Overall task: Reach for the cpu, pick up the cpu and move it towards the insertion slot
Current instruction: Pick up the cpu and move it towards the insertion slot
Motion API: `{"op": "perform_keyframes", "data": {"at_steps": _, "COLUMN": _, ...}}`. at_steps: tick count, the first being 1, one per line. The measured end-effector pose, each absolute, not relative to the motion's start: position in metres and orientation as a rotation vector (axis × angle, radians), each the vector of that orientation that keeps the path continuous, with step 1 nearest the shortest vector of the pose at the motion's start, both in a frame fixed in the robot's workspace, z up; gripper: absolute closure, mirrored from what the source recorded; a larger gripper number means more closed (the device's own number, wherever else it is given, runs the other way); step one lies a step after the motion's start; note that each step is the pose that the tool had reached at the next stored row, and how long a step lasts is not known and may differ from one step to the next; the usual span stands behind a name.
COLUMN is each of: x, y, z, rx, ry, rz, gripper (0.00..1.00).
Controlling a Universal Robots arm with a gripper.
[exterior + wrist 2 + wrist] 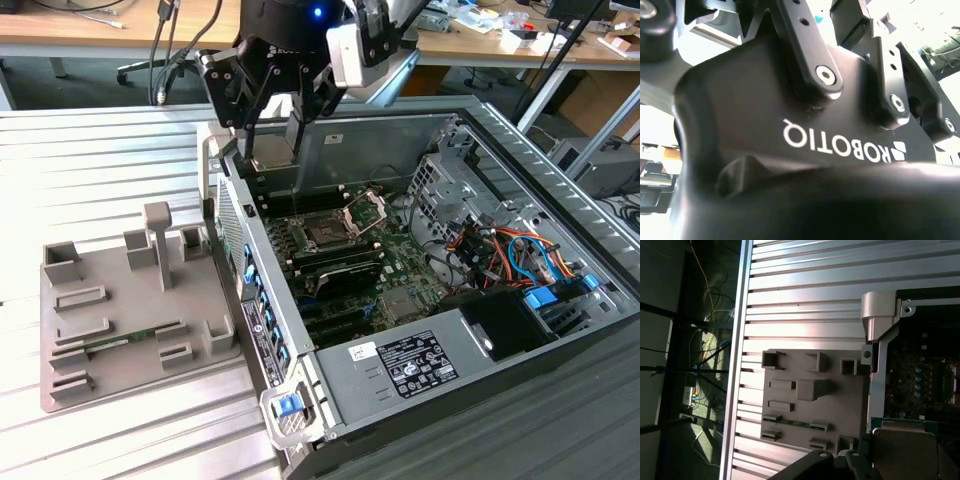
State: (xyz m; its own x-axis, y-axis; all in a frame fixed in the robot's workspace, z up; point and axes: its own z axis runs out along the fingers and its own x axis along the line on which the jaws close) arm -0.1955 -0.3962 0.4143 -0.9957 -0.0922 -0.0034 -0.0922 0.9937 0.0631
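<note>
My gripper (272, 148) hangs over the back left corner of the open computer case, shut on the cpu (272, 153), a thin silvery square held flat between the two black fingers. In the first wrist view the cpu (902, 452) shows as a pale square with a greenish rim, next to a dark finger (860, 457). The insertion slot (327, 233) lies on the green board below and toward the exterior view's right of the cpu. Its dark centre is bare and its shiny metal frame (366, 209) is hinged up. The gripper's black housing (765, 100) looms close in the second wrist view.
A grey tray (120, 330) with raised blocks, also seen as the tray (810, 405) in the first wrist view, lies left of the case on the ribbed metal table (90, 170). The case wall (255, 300) stands between tray and board. Cables and drive bays (500, 250) crowd the right side.
</note>
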Motion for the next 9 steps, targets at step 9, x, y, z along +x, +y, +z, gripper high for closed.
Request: {"op": "perform_keyframes", "data": {"at_steps": 9, "x": -0.1874, "y": -0.3963, "z": 0.4143, "rx": -0.145, "ry": 3.136, "rz": 0.099, "gripper": 0.46}}
